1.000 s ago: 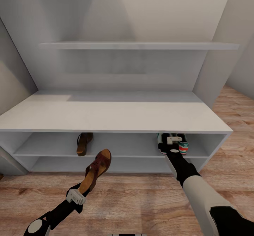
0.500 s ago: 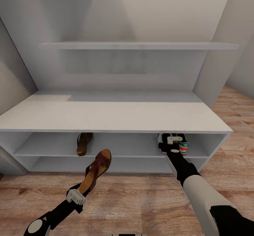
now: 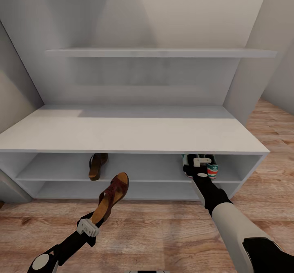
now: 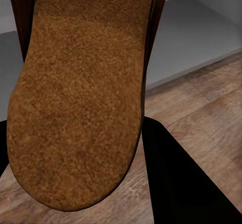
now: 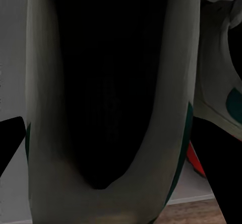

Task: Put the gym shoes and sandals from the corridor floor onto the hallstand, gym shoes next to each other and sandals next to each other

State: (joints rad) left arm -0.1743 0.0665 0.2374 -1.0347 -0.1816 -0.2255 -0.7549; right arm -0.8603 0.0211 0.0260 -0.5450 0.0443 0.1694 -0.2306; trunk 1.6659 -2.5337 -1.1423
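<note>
1. Held sandal (image 3: 112, 197): dark brown strap, tan sole, lifted clear of the corridor floor (image 3: 163, 232) in front of the hallstand (image 3: 122, 136). Its toe points toward the open shelves. In the left wrist view the tan sole (image 4: 80, 98) lies between the two dark fingers.
2. Left pincer (image 3: 94, 220): pinching the held sandal at its heel end.
3. Second sandal (image 3: 97, 166): resting on the upper shelf tier (image 3: 61, 171), left of centre, toe inward.
4. Gym shoes (image 3: 206, 166): on the same upper tier at its right end. The right wrist view shows one cream shoe (image 5: 108, 98) with dark lining close up, and the other (image 5: 219, 88) just beside it.
5. Right pincer (image 3: 199, 162): reaches into the shelf at the gym shoes. Whether it is spread or pinching a shoe cannot be told.
6. The hallstand top is bare; a wall shelf (image 3: 159, 52) hangs above it.
</note>
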